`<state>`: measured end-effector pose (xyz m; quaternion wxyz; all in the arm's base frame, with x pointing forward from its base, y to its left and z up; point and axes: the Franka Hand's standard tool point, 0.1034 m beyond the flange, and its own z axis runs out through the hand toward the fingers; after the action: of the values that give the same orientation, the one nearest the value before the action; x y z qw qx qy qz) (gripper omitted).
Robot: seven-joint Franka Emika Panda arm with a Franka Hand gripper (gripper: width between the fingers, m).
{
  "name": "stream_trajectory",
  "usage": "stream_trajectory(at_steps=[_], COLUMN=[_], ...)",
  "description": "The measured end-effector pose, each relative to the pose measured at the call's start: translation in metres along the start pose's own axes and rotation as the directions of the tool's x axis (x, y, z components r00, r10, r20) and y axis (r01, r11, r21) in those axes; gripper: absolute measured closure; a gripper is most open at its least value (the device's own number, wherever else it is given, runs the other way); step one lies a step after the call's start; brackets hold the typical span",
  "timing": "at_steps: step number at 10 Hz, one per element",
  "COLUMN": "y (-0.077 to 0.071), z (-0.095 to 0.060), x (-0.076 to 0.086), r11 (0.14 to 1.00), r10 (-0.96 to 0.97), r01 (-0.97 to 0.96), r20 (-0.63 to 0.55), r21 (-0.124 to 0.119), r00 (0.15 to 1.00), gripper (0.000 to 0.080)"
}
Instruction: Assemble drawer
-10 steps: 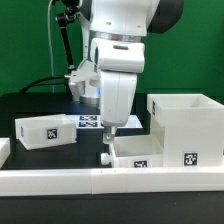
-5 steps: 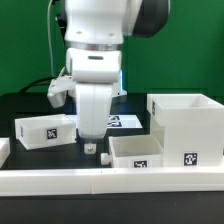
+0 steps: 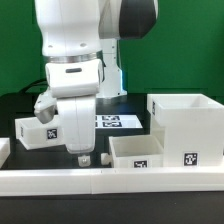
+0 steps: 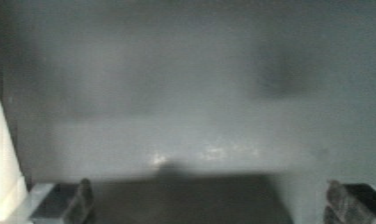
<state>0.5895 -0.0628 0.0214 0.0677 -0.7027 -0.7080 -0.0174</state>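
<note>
The tall white drawer case (image 3: 185, 125) stands at the exterior view's right, with a tag low on its front. A smaller white tray (image 3: 148, 151) sits in front of it, left of its base, also tagged. A second tagged tray (image 3: 33, 130) lies at the exterior view's left, partly behind my arm. My gripper (image 3: 84, 157) hangs low over the black table between the two trays, touching neither. In the wrist view my gripper (image 4: 211, 198) is open and empty, with blurred dark table between the fingertips (image 4: 71, 197).
The long low white rail (image 3: 110, 180) runs along the front of the table. The marker board (image 3: 118, 121) lies flat behind my arm. A green wall backs the scene.
My arm has swept toward the exterior view's left, from beside the front tray to the gap between the two trays. The gripper stays open and empty. The drawer parts have not moved.
</note>
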Motion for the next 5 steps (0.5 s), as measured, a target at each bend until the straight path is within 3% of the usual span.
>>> stream_trajectory(at_steps=[3, 4, 5], y=[0.001, 0.005, 0.004], z=[0.007, 0.006, 0.008], x=[0.021, 0.018, 0.017], r11=[1.000, 1.000, 0.999], r10=[-0.004, 0.000, 0.002], r01=[0.004, 0.000, -0.002], r20=[-0.013, -0.006, -0.005], r21=[0.002, -0.031, -0.040], r00=[1.000, 1.000, 1.000], gripper=[0.0151, 0.0151, 0.0151])
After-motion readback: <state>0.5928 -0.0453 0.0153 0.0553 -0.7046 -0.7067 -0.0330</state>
